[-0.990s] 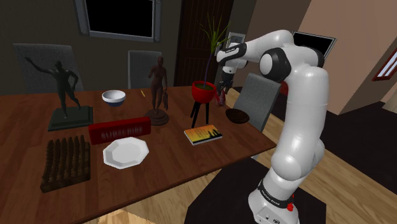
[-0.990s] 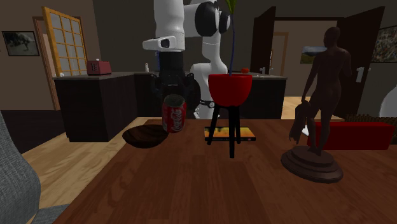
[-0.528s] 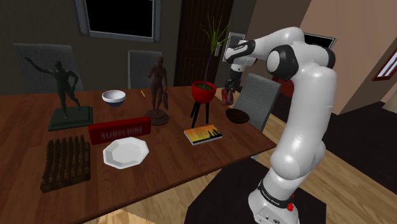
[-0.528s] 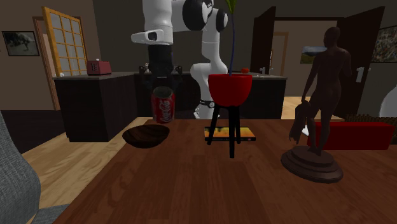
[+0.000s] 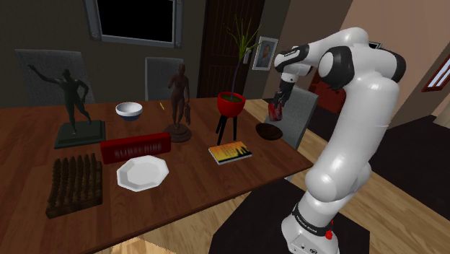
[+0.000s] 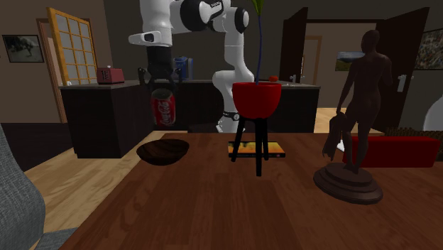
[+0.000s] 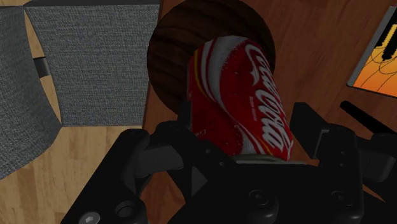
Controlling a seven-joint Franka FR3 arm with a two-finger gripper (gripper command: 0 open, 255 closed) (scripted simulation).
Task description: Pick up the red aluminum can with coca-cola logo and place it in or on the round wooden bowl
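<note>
A red can with a white Coca-Cola logo hangs in the air, and my black gripper is shut on it. The can hangs tilted, top end in the hand. Straight beneath it a round dark wooden bowl sits near the table's corner. In the wrist view the can covers much of the bowl's inside. A clear gap separates the can's lower end from the bowl's rim in the second exterior view.
A red planter on a black stand and an orange book are close to the bowl. A grey chair stands past the table edge. Statues, a white plate and a red block lie farther off.
The gripper has carried the can upward and toward the shoulder view's right, from beside the planter to above the bowl. The arm's upper links swung the same way.
</note>
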